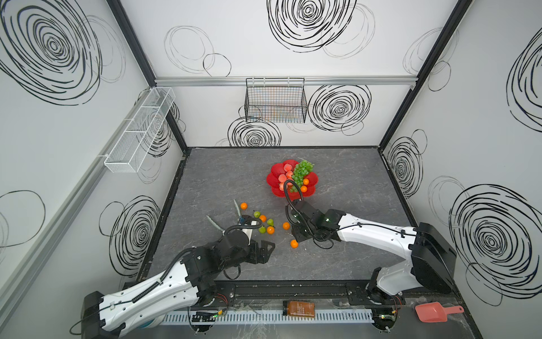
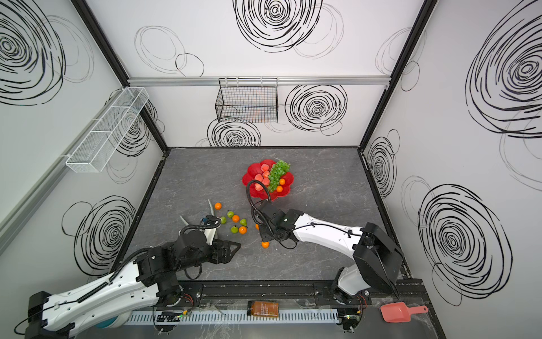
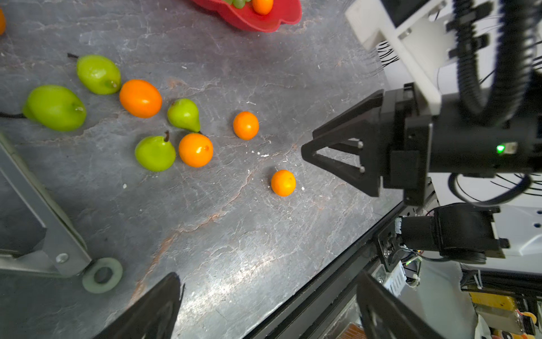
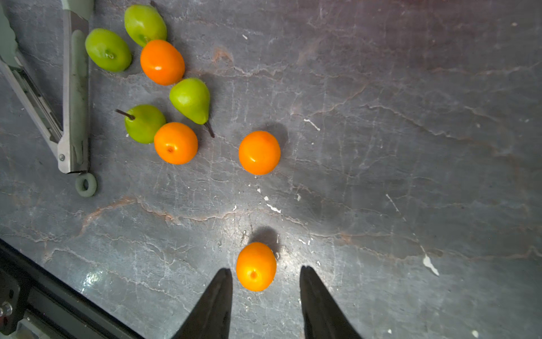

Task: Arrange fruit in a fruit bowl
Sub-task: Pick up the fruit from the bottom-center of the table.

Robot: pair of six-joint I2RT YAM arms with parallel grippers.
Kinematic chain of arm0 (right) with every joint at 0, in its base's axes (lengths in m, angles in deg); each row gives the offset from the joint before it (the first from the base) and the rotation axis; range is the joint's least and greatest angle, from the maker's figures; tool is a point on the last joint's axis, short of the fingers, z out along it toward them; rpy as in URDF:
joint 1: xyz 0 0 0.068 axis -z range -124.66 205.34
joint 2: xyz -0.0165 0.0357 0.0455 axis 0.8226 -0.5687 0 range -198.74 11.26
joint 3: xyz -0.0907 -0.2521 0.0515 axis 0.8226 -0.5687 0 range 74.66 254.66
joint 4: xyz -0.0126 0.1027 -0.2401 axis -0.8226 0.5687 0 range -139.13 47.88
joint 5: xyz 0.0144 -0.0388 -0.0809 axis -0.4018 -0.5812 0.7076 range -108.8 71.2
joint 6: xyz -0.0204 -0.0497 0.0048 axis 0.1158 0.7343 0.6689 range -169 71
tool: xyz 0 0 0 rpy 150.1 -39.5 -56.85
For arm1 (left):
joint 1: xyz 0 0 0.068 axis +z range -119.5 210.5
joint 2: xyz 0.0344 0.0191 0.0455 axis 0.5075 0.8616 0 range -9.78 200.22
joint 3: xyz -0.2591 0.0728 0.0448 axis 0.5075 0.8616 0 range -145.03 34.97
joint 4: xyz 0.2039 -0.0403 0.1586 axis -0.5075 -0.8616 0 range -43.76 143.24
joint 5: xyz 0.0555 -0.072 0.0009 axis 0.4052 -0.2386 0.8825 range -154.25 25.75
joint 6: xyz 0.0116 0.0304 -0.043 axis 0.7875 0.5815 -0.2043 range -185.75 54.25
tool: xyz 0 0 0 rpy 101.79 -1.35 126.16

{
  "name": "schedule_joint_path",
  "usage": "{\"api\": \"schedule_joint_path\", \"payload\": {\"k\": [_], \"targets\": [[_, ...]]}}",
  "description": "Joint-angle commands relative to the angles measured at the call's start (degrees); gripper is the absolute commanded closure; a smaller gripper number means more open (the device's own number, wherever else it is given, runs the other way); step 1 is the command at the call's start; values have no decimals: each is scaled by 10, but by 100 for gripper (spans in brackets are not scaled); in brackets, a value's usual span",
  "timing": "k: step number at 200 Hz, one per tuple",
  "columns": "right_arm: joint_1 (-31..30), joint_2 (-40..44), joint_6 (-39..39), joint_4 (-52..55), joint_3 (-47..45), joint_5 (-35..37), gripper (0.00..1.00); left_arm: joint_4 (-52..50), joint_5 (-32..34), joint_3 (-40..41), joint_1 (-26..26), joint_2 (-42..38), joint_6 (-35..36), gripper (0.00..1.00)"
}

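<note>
Scuffed tongs [image 1: 213, 222] are lying on a dark grey stone-look tabletop [image 1: 337, 182], with pale veins running all over it. Light is glaring off the slab [image 4: 234, 223] not far from the tongs' ring end. White walls [image 1: 484, 146] covered in black scribbly swirls are boxing the table in on three sides, and black posts [image 1: 410, 88] are standing in the corners. Way beyond the tongs, a black wire basket [image 1: 275, 101] is hanging off an aluminium rail [image 1: 205, 79] on the back wall. Up to the tongs' left, a white mesh shelf [image 1: 137, 132] is sticking out from the side wall. In front of the tongs, past the near table edge, a brown jar [image 1: 298, 308] is lying on its side by a white slotted duct [image 1: 264, 317]. A pink scoop [image 1: 434, 311] is sitting far off to their right.
</note>
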Motion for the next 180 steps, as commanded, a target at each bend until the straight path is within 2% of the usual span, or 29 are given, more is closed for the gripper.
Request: {"api": "schedule_joint_path", "payload": {"k": [1, 103, 180], "targets": [[-12, -12, -17, 8, -7, 0, 57, 18, 9, 10, -2, -5, -22, 4], [-23, -67, -30, -4, -14, -11, 49, 33, -19, 21, 29, -5, -3, 4], [-29, -104, -35, -16, -10, -16, 49, 36, -24, 25, 34, -12, -1, 4]]}}
